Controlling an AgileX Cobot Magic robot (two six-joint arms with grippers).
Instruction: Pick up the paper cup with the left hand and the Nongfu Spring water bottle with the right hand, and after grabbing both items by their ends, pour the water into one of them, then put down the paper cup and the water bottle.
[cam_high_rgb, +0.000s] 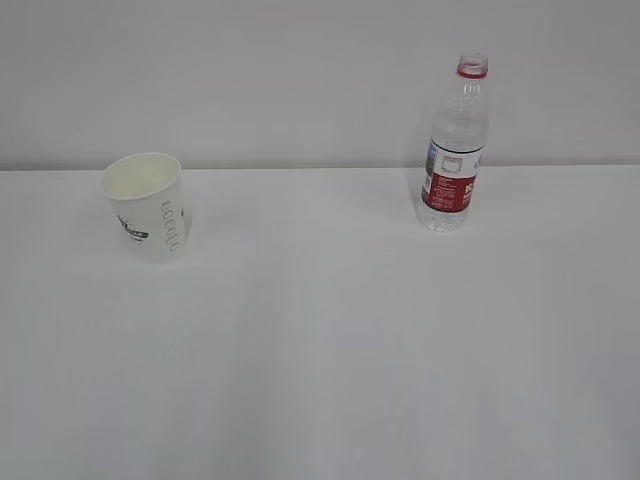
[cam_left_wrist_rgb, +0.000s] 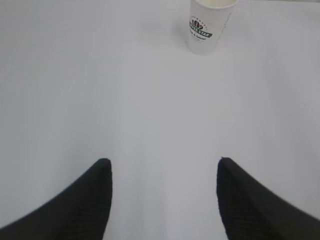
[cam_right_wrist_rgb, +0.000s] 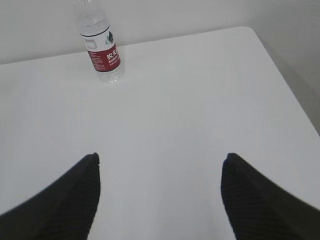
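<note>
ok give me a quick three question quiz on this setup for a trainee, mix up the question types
1. True or false: the paper cup stands upright on the table with nothing gripping it.
2. Multiple choice: in the exterior view, the Nongfu Spring water bottle stands A) left of the cup, B) right of the cup, C) inside the cup.
3. Fill in: both the left pincer and the right pincer have their jaws ____ and empty.

Key: 1 true; 2 B; 3 open.
</note>
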